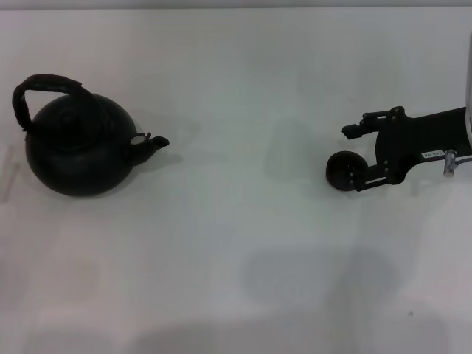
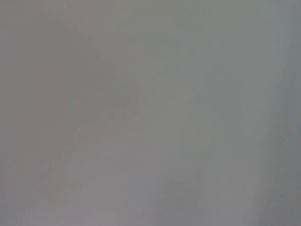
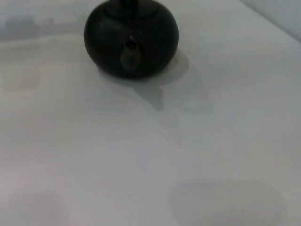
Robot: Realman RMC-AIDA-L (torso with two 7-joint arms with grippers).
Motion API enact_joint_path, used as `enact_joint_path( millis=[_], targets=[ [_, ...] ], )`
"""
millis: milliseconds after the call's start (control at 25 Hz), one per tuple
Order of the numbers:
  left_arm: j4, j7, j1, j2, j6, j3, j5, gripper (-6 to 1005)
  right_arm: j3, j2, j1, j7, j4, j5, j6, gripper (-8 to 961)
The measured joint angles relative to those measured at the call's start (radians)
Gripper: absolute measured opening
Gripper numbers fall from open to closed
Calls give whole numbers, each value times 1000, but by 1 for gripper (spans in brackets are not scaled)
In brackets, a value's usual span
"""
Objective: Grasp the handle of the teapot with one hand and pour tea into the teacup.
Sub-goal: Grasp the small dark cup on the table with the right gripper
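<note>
The right gripper (image 1: 352,171) had its jaws at the teacup (image 1: 344,170) (closed on it or not, I could not tell), with the teapot (image 1: 80,145) well apart on the table (image 1: 243,243), spout toward them, the handle (image 1: 40,87) untouched.

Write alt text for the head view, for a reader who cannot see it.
A round black teapot sits on the left of a white table, its arched handle over the top and its spout pointing right toward a small dark teacup. The right gripper is at the teacup on the right side. No left arm is visible.
</note>
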Motion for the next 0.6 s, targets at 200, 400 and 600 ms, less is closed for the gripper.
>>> enact_joint_path(
  millis=[200,400,600],
  targets=[
    [0,-1,0,1,0,1,0,759,-16,-1,1,5,11,-13,-21,856],
    [0,-1,0,-1,-2,1,0,759,-19,-3,2,5,34,-24,-31,856],
    [-4,0,0,-2,-6,1,0,760,-22,-1,3,5,47,-41,-35,856]
  ],
)
